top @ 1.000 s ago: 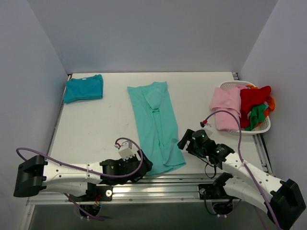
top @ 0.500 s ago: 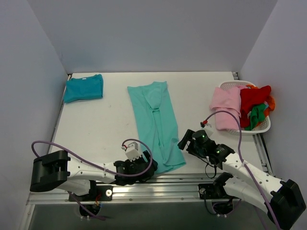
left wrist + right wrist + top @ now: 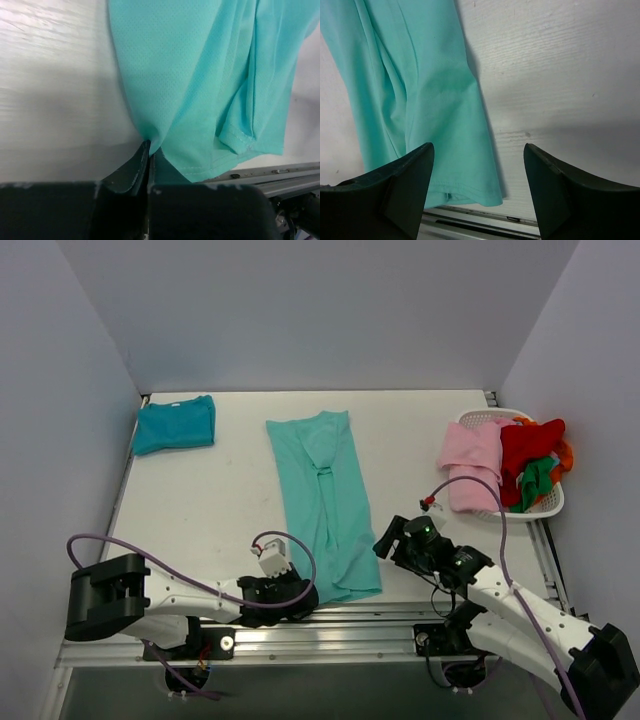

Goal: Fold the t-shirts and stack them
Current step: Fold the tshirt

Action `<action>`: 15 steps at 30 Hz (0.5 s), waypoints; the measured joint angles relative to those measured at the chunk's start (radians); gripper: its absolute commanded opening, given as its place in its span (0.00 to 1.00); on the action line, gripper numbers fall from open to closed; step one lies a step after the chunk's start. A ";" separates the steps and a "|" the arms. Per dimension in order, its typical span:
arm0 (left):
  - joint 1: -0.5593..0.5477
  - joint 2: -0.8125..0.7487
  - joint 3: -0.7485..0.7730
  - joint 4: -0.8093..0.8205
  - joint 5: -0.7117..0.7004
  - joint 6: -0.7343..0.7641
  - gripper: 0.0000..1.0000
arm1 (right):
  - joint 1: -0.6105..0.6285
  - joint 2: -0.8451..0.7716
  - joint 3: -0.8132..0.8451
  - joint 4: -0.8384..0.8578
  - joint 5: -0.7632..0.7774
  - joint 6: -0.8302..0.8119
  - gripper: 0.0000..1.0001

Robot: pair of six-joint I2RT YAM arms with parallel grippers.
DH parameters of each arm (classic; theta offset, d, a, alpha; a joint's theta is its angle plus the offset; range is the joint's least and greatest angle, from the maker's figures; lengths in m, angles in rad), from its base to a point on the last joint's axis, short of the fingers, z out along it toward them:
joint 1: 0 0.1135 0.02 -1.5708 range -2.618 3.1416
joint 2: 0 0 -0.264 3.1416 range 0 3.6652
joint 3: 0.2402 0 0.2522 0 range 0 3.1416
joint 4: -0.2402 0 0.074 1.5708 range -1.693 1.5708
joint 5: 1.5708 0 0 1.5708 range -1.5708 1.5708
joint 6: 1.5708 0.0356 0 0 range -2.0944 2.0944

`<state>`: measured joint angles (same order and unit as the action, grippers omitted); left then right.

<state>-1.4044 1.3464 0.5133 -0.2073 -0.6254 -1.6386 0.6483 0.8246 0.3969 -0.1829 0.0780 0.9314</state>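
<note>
A folded teal-blue t-shirt [image 3: 174, 424] lies in the table's [image 3: 200, 510] far left corner. The left gripper [image 3: 149, 149] pinches the near left hem of the light turquoise t-shirt [image 3: 325, 495], which is stretched lengthwise mid-table to the near edge. The right gripper [image 3: 477, 155] stands wide over its right edge.

Left arm [image 3: 185, 592] is lying low along the near edge of the surface, reaching right. The left gripper [image 3: 149, 148] is pinching tight on the light turquoise t-shirt [image 3: 190, 75]. Right arm [image 3: 510, 592] is reaching left, with the right gripper [image 3: 477, 150] hanging there, jaws spread wide.
</note>
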 measured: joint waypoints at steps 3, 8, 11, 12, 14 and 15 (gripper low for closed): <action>0.049 -0.051 -0.048 0.001 0.003 0.005 0.02 | 0.001 -0.040 -0.024 -0.005 -0.033 0.016 0.65; 0.134 -0.102 -0.092 0.017 0.004 0.037 0.02 | 0.040 -0.119 -0.103 0.005 -0.117 0.081 0.55; 0.150 -0.098 -0.091 0.027 0.005 0.058 0.02 | 0.066 -0.165 -0.145 0.006 -0.141 0.126 0.51; 0.153 -0.094 -0.091 0.034 0.005 0.065 0.02 | 0.072 -0.183 -0.163 0.011 -0.146 0.148 0.51; 0.158 -0.076 -0.087 0.058 0.005 0.077 0.02 | 0.090 -0.211 -0.193 0.029 -0.150 0.175 0.51; 0.158 -0.064 -0.082 0.072 0.005 0.082 0.02 | 0.097 -0.219 -0.208 0.040 -0.150 0.190 0.51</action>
<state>-1.2461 1.2823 0.4313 -0.1356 -0.6209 -1.5566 0.7452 0.6052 0.1894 -0.1429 -0.0719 1.1217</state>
